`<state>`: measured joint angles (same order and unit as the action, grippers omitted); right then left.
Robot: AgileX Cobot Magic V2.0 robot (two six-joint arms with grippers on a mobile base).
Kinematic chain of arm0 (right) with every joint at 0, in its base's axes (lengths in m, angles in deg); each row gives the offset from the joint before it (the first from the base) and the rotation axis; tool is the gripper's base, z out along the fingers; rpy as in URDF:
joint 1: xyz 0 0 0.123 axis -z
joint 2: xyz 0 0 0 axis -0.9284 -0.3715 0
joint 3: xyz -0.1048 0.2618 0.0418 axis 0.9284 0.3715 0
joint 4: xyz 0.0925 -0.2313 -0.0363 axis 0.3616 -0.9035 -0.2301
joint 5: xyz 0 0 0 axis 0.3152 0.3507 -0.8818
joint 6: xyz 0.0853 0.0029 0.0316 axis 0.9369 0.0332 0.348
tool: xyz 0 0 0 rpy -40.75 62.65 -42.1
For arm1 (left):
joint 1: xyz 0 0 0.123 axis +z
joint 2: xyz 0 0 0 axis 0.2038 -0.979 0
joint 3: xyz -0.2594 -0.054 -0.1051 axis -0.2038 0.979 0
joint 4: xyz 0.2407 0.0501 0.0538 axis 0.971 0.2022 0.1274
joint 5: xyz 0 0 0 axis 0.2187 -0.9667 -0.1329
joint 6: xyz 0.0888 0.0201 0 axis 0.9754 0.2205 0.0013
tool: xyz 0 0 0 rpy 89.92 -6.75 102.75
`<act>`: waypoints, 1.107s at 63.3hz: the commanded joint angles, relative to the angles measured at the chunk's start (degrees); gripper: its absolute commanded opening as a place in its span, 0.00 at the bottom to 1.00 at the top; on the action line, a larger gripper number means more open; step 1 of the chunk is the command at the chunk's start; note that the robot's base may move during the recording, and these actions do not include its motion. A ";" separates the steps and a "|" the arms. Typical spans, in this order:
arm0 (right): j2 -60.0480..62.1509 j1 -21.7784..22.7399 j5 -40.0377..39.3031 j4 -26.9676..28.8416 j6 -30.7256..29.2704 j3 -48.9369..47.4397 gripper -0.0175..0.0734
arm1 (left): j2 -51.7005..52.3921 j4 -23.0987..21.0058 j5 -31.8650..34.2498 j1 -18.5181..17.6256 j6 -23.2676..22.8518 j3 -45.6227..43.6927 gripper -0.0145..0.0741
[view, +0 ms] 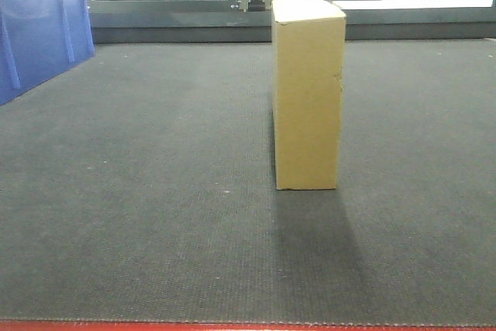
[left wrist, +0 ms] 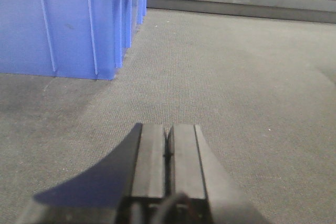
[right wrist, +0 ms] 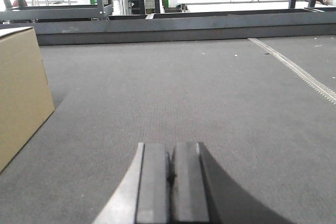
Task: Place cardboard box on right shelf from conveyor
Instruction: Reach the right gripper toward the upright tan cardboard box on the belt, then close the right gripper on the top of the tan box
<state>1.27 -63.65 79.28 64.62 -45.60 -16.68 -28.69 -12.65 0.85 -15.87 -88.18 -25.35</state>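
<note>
The cardboard box point(view: 308, 94) stands upright on the conveyor point(view: 155, 191), a plain tan block a little right of centre in the front view. Its side also shows at the left edge of the right wrist view, the cardboard box point(right wrist: 20, 93). My right gripper point(right wrist: 170, 145) is shut with nothing in it, low over the belt, to the right of the box and apart from it. My left gripper point(left wrist: 168, 127) is shut and empty too, low over the conveyor point(left wrist: 236, 87). Neither gripper shows in the front view. The right shelf is out of view.
A blue plastic bin point(view: 39, 32) stands on the belt at the far left; in the left wrist view the blue bin point(left wrist: 68, 24) lies ahead and left of my left gripper. A dark rail point(view: 194, 17) bounds the belt's far side. The red edge point(view: 248, 326) runs along the front.
</note>
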 commanded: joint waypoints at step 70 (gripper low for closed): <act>-72.96 -27.18 36.19 -3.06 10.22 -79.92 0.88 | 0.68 -0.27 4.39 0.10 -0.29 -0.16 0.03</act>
<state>-67.61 -89.10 113.61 63.67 -39.25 -88.76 -28.69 -12.65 0.85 -15.87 -88.18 -25.35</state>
